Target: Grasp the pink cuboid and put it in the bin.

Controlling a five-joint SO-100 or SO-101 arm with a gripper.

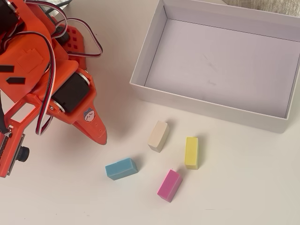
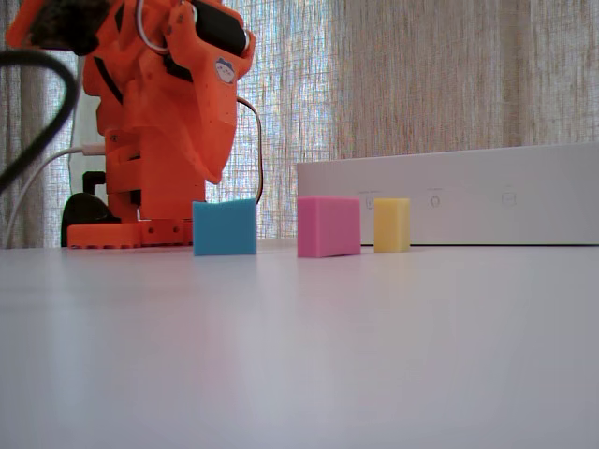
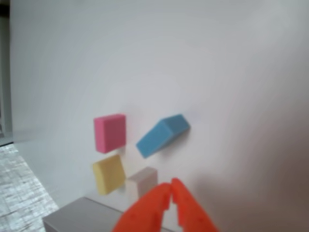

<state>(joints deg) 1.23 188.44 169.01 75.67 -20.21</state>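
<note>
The pink cuboid (image 1: 169, 184) lies on the white table, in front of the bin (image 1: 220, 65), a shallow white box that is empty at the upper right of the overhead view. My orange gripper (image 1: 101, 136) hangs above the table to the left of the blocks, well apart from the pink cuboid. Its jaws are closed together with nothing between them in the wrist view (image 3: 170, 187). In the wrist view the pink cuboid (image 3: 110, 132) sits left of the blue block. In the fixed view the pink cuboid (image 2: 328, 225) stands before the bin's wall (image 2: 449, 196), and the gripper (image 2: 213, 173) hangs above the blue block.
A blue block (image 1: 121, 168) lies left of the pink cuboid, a yellow block (image 1: 191, 152) to its upper right, and a cream block (image 1: 158, 136) nearer the bin. The arm's body and cables (image 1: 37, 70) fill the left side.
</note>
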